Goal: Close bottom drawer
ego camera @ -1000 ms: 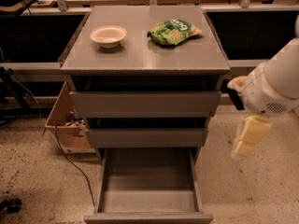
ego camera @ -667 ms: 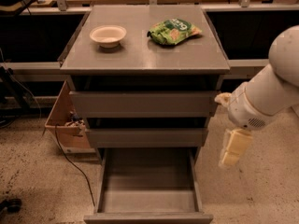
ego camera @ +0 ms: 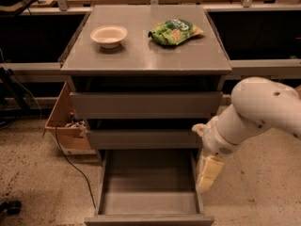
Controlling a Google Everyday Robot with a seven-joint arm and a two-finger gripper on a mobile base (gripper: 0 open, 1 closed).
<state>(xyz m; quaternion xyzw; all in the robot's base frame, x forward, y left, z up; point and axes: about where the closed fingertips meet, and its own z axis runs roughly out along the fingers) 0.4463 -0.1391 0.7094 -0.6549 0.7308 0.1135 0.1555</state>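
Grey and shallow, the bottom drawer (ego camera: 149, 197) stands pulled well out below the counter's (ego camera: 146, 55) front edge. Its plain front is cut off by the lower border, so only a strip shows. The hand (ego camera: 208, 173) hangs pointing downward just outside the drawer's right wall, under the counter's front right corner, probably staged to get in front of the panel and push it in. It seems to hold nothing; it is open. A bowl (ego camera: 108, 35) sits near the counter's back left corner and a green snack bag (ego camera: 175, 31) toward the back right, both clear of the job.
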